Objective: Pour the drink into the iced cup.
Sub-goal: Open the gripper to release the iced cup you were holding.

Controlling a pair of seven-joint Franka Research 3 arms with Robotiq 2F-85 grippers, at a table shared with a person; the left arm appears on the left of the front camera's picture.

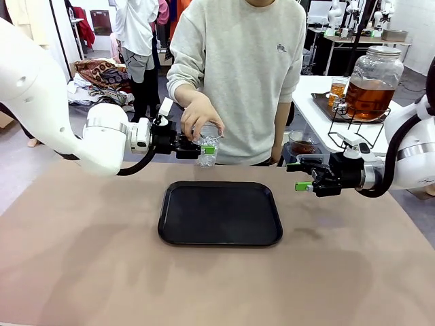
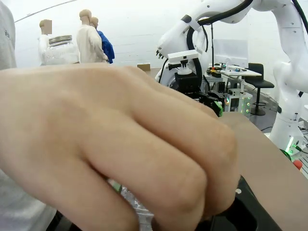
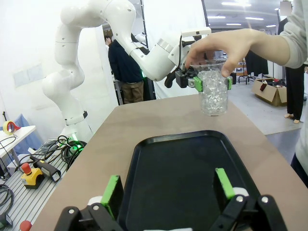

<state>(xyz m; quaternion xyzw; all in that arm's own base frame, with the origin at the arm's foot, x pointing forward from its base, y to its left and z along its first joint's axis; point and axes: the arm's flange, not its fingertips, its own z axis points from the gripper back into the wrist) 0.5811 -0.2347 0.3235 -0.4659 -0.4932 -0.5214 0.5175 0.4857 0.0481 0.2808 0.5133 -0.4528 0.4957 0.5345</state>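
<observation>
Gripping the iced cup (image 3: 213, 92), left claw (image 3: 211, 82); right claw (image 3: 167, 190) wide, apart.

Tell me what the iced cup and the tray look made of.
Iced cup: likely thin clear plastic, glossy; ice cubes show straight through its wall. Tray: probably black plastic, matte with a soft sheen, with a raised, rounded molded rim; coated metal can't be ruled out.

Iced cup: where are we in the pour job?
Done: left tool is shut on the iced cup, held above the table past the black tray. In hand: the person's hand grips its rim. Left: right tool is open and empty; no drink poured.
</observation>
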